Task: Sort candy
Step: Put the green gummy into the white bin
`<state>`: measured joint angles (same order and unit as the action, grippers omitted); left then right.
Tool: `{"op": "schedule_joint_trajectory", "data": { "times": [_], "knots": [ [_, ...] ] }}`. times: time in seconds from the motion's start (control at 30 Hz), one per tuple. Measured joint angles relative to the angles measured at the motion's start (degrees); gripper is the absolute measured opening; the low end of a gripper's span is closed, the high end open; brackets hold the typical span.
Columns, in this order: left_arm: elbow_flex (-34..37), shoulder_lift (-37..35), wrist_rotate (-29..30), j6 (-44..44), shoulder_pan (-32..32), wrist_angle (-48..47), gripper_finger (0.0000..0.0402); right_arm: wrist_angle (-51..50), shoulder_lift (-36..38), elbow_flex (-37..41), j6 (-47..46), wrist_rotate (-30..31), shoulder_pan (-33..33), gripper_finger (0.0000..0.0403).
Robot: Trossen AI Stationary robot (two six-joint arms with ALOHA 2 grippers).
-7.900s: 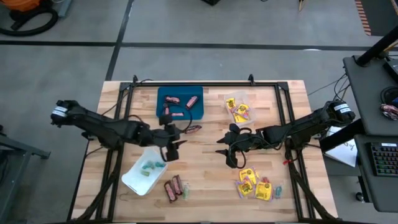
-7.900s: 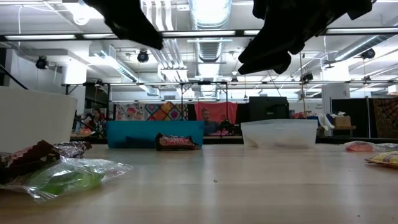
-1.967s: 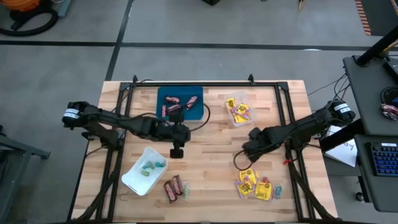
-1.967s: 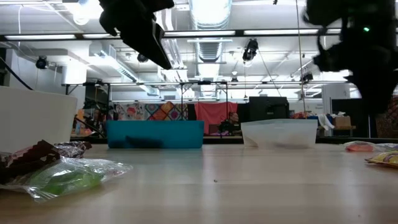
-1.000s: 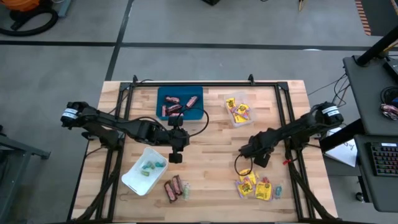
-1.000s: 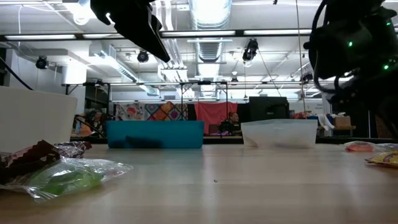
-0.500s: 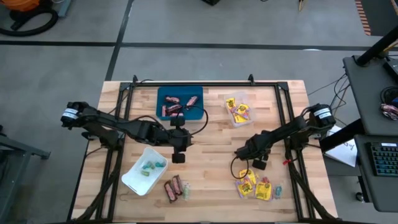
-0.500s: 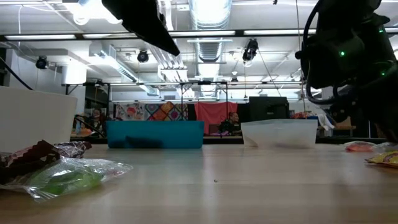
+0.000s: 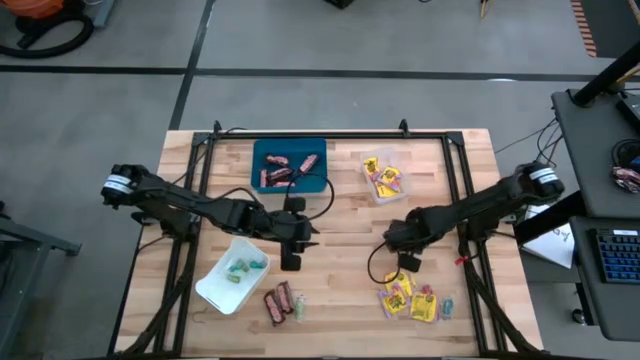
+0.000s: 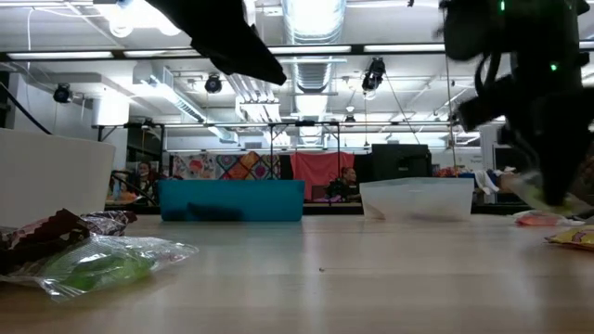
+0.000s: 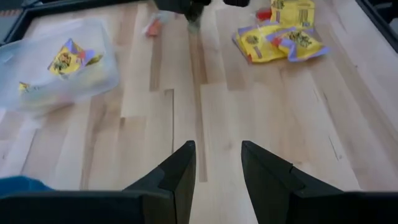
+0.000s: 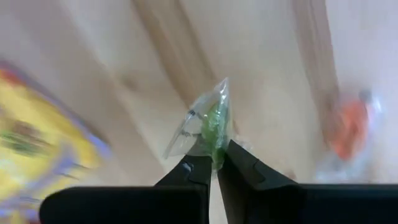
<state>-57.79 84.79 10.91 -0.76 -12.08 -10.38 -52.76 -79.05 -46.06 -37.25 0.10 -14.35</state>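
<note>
My right gripper (image 9: 405,262) points down over the table's near right part, shut on a small green sweet in clear wrap (image 12: 211,127). Just below it, yellow packets (image 9: 410,298) lie on the wood, and an orange sweet (image 12: 348,127) lies close by. More yellow packets sit in the clear tray (image 9: 383,178). Brown-red bars lie in the blue tray (image 9: 288,165), pastel sweets in the white tray (image 9: 235,275). My left gripper (image 11: 217,168) hovers open over bare wood at mid-table, nothing between its fingers. My right gripper pinches the green sweet by one end of its clear wrapper (image 12: 214,155), between the two fingertips. The fingers come from above, pointing down. The rest of the sweet sticks out past the fingertips and appears lifted clear of the wood.
Two brown-red bars and a pastel sweet (image 9: 282,302) lie loose near the front edge beside the white tray. A black frame (image 9: 330,135) runs round the table's far and side edges. Bare wood lies between the two grippers.
My right gripper has dipped toward the yellow packets near the front right, and shifted toward the table's right. My left gripper has edged toward the near edge and tipped.
</note>
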Motion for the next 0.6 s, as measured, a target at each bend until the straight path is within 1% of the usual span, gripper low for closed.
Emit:
{"op": "schedule_joint_trajectory", "data": {
  "times": [0.13, 0.27, 0.3, 0.47, 0.6],
  "knots": [
    [1.61, 0.13, 0.01, 0.17, 0.01, 3.36, 0.0113, 9.46, 4.71, 0.59, 2.09, 0.32, 0.00, 0.0013],
    [3.51, 0.13, -0.01, 0.05, 0.00, 10.73, 0.0113, 21.04, 7.79, 1.41, 6.43, 2.69, 0.00, 0.0013],
    [4.23, 0.13, -0.22, 0.02, 0.00, 13.11, 0.0113, 23.89, 8.11, 1.50, 7.91, 3.40, -0.01, 0.0013],
    [8.56, 0.34, -5.97, 0.79, 0.04, 25.44, 0.0113, 37.62, 7.78, 1.62, 16.35, 4.65, 0.00, 0.0013],
    [12.07, 0.35, -6.53, 0.43, 0.09, 33.74, 0.0114, 47.85, 6.29, 1.64, 22.68, 4.48, 0.02, 0.0013]
  ]
}}
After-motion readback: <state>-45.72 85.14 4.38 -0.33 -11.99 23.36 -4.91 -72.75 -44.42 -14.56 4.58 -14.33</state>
